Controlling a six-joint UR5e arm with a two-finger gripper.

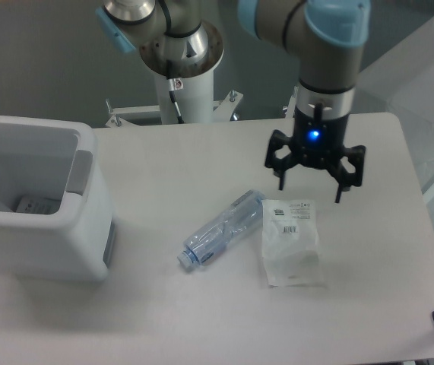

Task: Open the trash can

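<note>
The bin [38, 205] sat at the table's [201, 319] left edge, its top already showing the hollow inside. Well off to its right, past a bottle [223, 228] and a bag [290, 242], the gripper [314, 182] hovered with fingers spread and empty.

One fixed camera – set high at the near edge of the table [201, 319], looking down toward the arm's base [182, 57]

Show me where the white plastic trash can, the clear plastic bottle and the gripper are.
White plastic trash can [87, 228], fixed camera, front right wall.
Clear plastic bottle [224, 230], fixed camera, mid body.
Gripper [312, 190], fixed camera, between fingertips.
</note>
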